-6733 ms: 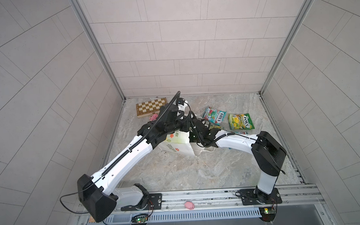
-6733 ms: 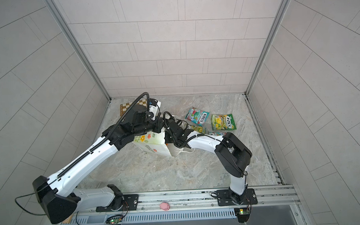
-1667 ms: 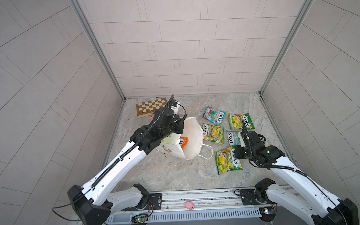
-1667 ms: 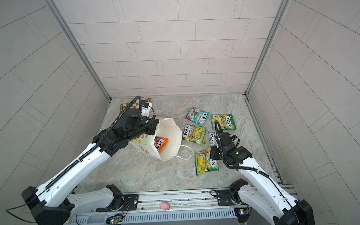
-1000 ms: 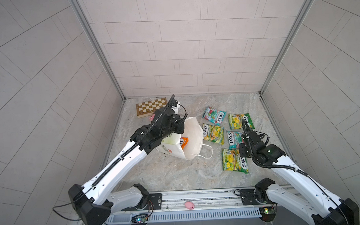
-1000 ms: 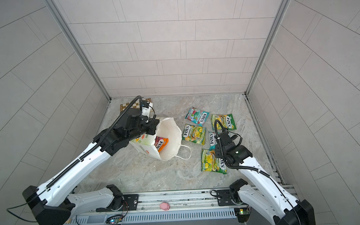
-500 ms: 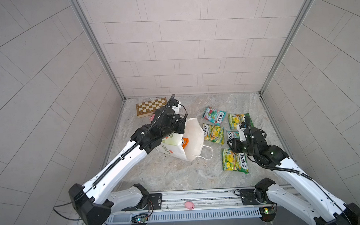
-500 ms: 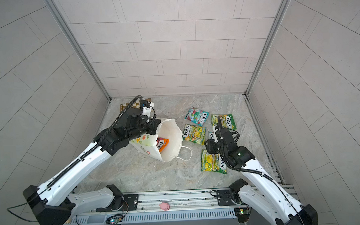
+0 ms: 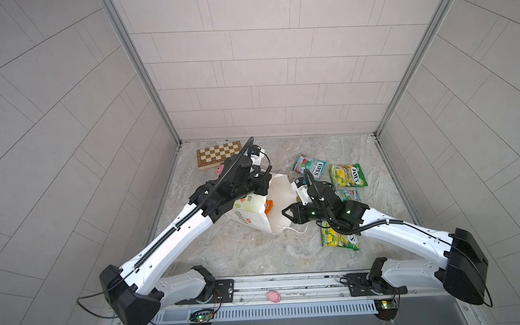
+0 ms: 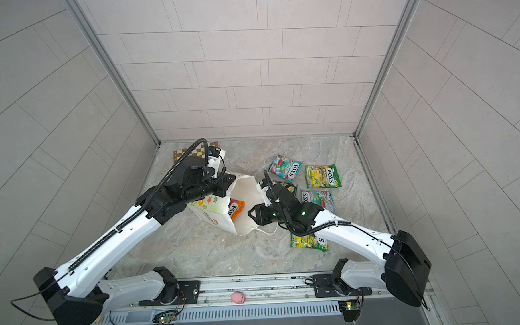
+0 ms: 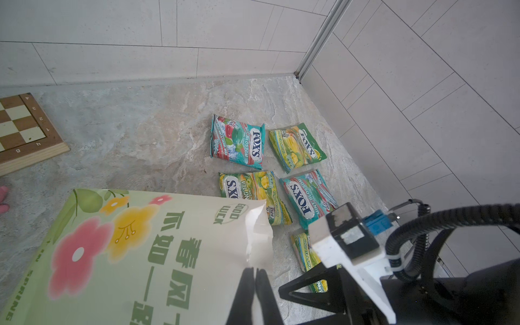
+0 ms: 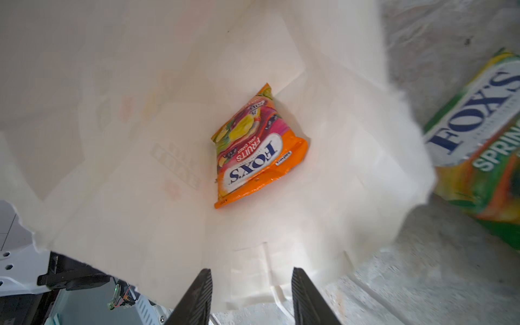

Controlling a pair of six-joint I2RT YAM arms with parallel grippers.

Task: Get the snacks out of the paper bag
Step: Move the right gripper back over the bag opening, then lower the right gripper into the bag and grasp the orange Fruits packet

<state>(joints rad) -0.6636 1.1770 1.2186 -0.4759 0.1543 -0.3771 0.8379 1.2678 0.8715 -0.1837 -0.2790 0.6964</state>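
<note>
The white paper bag (image 9: 248, 214) (image 10: 213, 214) lies on its side, its mouth facing right. My left gripper (image 9: 265, 188) (image 11: 254, 271) is shut on the bag's upper rim and holds the mouth open. Deep inside lies an orange snack packet (image 12: 253, 146) (image 10: 236, 207). At the mouth of the bag my right gripper (image 9: 287, 217) (image 12: 252, 271) is open, with nothing between its fingers. Several snacks lie on the floor to the right: a teal-and-red one (image 9: 309, 167), a yellow-green one (image 9: 347, 175) and a yellow-green one (image 9: 340, 240) partly under the right arm.
A chessboard (image 9: 218, 154) lies at the back left with a small pink toy pig (image 9: 220, 170) beside it. Another pink pig (image 9: 273, 296) sits on the front rail. Tiled walls close in the left, back and right sides.
My right gripper has swung left from the packets on the floor to the bag's mouth. The left gripper still holds the bag's rim in the same place.
</note>
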